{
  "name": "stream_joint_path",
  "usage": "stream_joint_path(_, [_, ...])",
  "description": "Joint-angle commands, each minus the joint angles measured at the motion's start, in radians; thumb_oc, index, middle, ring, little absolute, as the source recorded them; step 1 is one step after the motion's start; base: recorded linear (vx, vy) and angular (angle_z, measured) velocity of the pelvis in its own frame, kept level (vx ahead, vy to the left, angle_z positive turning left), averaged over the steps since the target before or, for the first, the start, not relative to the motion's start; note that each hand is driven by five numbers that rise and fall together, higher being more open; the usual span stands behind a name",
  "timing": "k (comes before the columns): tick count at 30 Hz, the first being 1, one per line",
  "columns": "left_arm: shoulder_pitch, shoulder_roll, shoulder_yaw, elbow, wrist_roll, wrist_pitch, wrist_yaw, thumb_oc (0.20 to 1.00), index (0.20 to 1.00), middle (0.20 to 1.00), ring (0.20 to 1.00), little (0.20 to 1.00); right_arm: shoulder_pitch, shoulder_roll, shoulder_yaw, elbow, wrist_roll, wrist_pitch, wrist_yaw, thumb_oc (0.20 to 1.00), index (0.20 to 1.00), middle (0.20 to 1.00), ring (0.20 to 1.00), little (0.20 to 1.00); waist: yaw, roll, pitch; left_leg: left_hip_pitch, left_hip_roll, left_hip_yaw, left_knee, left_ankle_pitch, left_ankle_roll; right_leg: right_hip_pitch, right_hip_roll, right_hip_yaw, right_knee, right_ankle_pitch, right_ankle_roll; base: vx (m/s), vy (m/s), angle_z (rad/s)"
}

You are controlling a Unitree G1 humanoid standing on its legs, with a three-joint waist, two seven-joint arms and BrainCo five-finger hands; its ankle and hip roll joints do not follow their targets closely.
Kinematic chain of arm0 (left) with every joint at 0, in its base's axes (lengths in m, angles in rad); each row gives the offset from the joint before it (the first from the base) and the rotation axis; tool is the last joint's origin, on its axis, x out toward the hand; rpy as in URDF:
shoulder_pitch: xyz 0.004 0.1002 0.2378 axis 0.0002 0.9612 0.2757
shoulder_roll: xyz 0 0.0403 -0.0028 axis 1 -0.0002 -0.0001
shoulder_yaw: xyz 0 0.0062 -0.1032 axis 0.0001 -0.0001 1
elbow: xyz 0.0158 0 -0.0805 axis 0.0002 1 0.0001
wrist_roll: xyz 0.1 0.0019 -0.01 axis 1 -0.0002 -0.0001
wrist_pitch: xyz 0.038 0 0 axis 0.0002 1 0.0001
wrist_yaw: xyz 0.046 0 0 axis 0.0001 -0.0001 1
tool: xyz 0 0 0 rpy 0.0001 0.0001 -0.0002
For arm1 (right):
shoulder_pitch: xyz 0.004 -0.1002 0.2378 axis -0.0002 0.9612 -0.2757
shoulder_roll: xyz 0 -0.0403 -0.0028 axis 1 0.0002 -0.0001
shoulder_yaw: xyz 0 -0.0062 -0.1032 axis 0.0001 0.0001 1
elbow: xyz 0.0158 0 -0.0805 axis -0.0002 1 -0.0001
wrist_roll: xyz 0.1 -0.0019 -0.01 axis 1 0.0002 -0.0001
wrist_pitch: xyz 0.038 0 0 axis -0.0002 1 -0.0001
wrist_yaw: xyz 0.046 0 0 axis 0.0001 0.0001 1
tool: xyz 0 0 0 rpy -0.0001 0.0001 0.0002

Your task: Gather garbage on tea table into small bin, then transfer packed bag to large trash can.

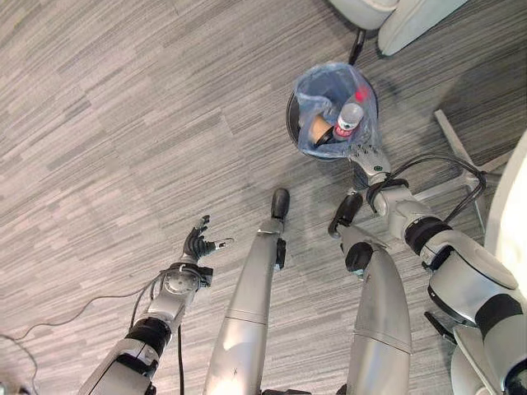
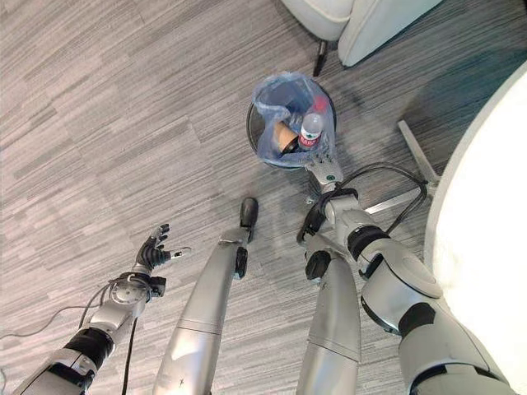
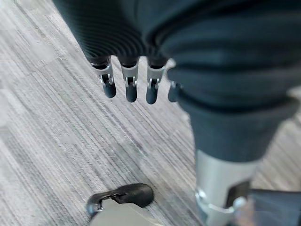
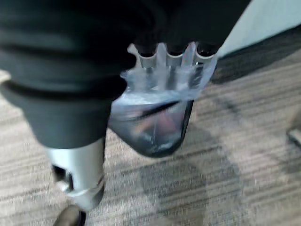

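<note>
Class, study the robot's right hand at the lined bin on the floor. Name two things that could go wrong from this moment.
1. The right hand meets the blue bag only at the rim of the small bin; its fingers are still open, and with a shallow hold the bag might slip or tear when lifted.
2. A bottle stands tall inside, above the rim; it could tip out if the bag tilts.
The left hand hangs apart, open, giving no support.

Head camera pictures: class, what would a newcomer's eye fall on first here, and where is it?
First, the small bin lined with a blue bag, standing on the grey carpet and holding a bottle with a red cap. The right hand is at the bin's near rim, fingers on the bag's edge. The left hand hangs open over bare carpet, apart from it.
</note>
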Motion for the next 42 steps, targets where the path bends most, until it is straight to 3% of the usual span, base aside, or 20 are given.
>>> stream_joint_path(1, [0.04, 0.011, -0.001, -0.032, -0.021, -0.017, 0.005, 1.0, 1.0, 1.0, 1.0, 1.0, -0.02, -0.031, -0.012, -0.033, 0.053, 0.002, -0.006, 0.2, 0.2, 0.2, 0.2, 0.2, 0.001, 0.057, 0.007, 0.027, -0.012, -0.02, -0.026, -0.044, -0.002, 0.059, 0.025, 0.062, -0.02, -0.094, 0.111, -0.02, -0.015, 0.14])
stream_joint_path(7, [0.043, -0.006, 0.009, -0.033, -0.021, -0.006, 0.003, 1.0, 1.0, 1.0, 1.0, 1.0, 0.0, -0.052, -0.079, -0.141, 0.138, -0.017, -0.031, 0.2, 0.2, 0.2, 0.2, 0.2, -0.009, 0.047, 0.009, 0.048, -0.001, -0.014, -0.049, -0.04, -0.003, 0.082, 0.039, 0.06, -0.052, -0.076, 0.112, -0.03, -0.008, -0.02])
stream_joint_path(14, [0.046, -0.025, 0.042, -0.019, -0.01, 0.008, -0.004, 1.0, 1.0, 1.0, 1.0, 1.0, 0.095, -0.028, -0.252, -0.33, 0.311, -0.062, -0.052, 0.2, 0.2, 0.2, 0.2, 0.2, -0.028, 0.034, 0.0, 0.148, 0.015, -0.014, -0.147, -0.019, -0.007, 0.184, 0.054, 0.047, -0.153, -0.041, 0.128, -0.05, -0.014, -0.04])
stream_joint_path(18, [0.056, -0.033, 0.069, -0.004, 0.002, 0.019, -0.012, 1.0, 1.0, 1.0, 1.0, 1.0, 0.197, 0.005, -0.357, -0.465, 0.409, -0.096, -0.037, 0.2, 0.2, 0.2, 0.2, 0.2, -0.039, 0.024, -0.011, 0.276, 0.019, -0.014, -0.249, -0.003, -0.009, 0.291, 0.06, 0.035, -0.234, -0.016, 0.141, -0.02, -0.006, -0.02])
stream_joint_path(19, [0.071, -0.04, 0.088, 0.009, 0.006, 0.026, -0.02, 1.0, 1.0, 1.0, 1.0, 1.0, 0.274, 0.027, -0.398, -0.556, 0.453, -0.119, -0.012, 0.2, 0.2, 0.2, 0.2, 0.2, -0.051, 0.009, -0.019, 0.379, 0.022, -0.011, -0.309, 0.001, -0.013, 0.394, 0.066, 0.025, -0.305, 0.005, 0.15, 0.0, 0.0, 0.0])
stream_joint_path(25, [0.159, -0.045, 0.133, -0.011, 0.011, 0.035, -0.038, 1.0, 1.0, 1.0, 1.0, 1.0, 0.453, 0.053, -0.452, -0.74, 0.516, -0.156, 0.07, 0.2, 0.2, 0.2, 0.2, 0.2, -0.065, -0.022, -0.024, 0.696, 0.031, 0.002, -0.466, 0.011, -0.024, 0.701, 0.083, -0.001, -0.489, 0.058, 0.174, 0.05, 0.017, -0.07])
stream_joint_path(27, [0.175, -0.049, 0.138, -0.016, 0.013, 0.037, -0.04, 1.0, 1.0, 1.0, 1.0, 1.0, 0.479, 0.061, -0.456, -0.763, 0.525, -0.162, 0.083, 0.2, 0.2, 0.2, 0.2, 0.2, -0.069, -0.03, -0.022, 0.737, 0.026, 0.009, -0.497, 0.043, -0.02, 0.75, 0.08, -0.013, -0.534, 0.096, 0.171, 0.01, 0.034, -0.17])
stream_joint_path(30, [0.237, -0.065, 0.167, -0.013, 0.017, 0.044, -0.05, 1.0, 1.0, 1.0, 1.0, 1.0, 0.573, 0.085, -0.473, -0.86, 0.569, -0.185, 0.134, 0.2, 0.2, 0.2, 0.2, 0.2, -0.073, -0.046, -0.051, 0.898, 0.033, 0.021, -0.569, 0.044, -0.022, 0.923, 0.095, -0.017, -0.63, 0.114, 0.186, 0.14, 0.042, -0.11])
stream_joint_path(32, [0.32, -0.08, 0.189, -0.031, 0.035, 0.056, -0.066, 1.0, 1.0, 1.0, 1.0, 1.0, 0.659, 0.103, -0.492, -0.941, 0.622, -0.192, 0.186, 0.2, 0.2, 0.2, 0.2, 0.2, -0.077, -0.065, -0.11, 1.047, 0.042, 0.051, -0.633, 0.04, -0.022, 1.087, 0.115, -0.015, -0.729, 0.125, 0.199, 0.22, 0.091, -0.21])
stream_joint_path(42, [0.461, -0.085, 0.247, -0.118, 0.063, 0.069, -0.112, 1.0, 1.0, 1.0, 1.0, 1.0, 0.808, 0.12, -0.548, -1.049, 0.754, -0.184, 0.288, 0.2, 0.2, 0.2, 0.2, 0.2, -0.074, -0.062, -0.231, 1.258, 0.03, 0.099, -0.783, 0.046, -0.01, 1.234, 0.135, 0.018, -0.821, 0.155, 0.233, 0.08, 0.089, -0.24])
